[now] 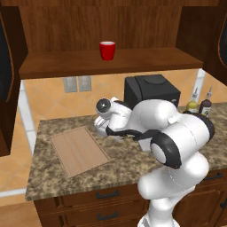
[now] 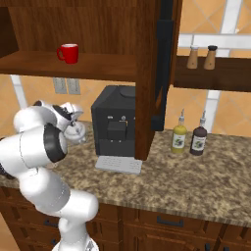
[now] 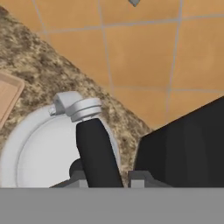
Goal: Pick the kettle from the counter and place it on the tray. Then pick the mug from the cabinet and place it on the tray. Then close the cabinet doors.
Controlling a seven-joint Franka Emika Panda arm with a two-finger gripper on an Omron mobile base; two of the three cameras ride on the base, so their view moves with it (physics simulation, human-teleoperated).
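Observation:
In the hand view I look down on the silver-white kettle (image 3: pixel 39 148), with its spout (image 3: pixel 74 105) toward the tiled wall. My gripper (image 3: pixel 108 178) is shut on the kettle's arched black handle (image 3: pixel 96 153), one fingertip on each side. The kettle (image 2: pixel 76 132) sits left of the coffee machine on the granite counter (image 1: pixel 133 166). The wooden tray (image 1: pixel 80 150) lies flat on the counter's left part, and its corner (image 3: pixel 6 98) is just left of the kettle. The red mug (image 1: pixel 107 50) stands upright on the cabinet shelf (image 1: pixel 146 60). The cabinet doors (image 2: pixel 164 63) are open.
A big black coffee machine (image 2: pixel 115 127) stands right beside the kettle, very near my hand. Two bottles (image 2: pixel 188 138) stand further right on the counter. Two shakers (image 2: pixel 201 58) sit on a side shelf. Dark drawers (image 1: pixel 106 206) run below the counter.

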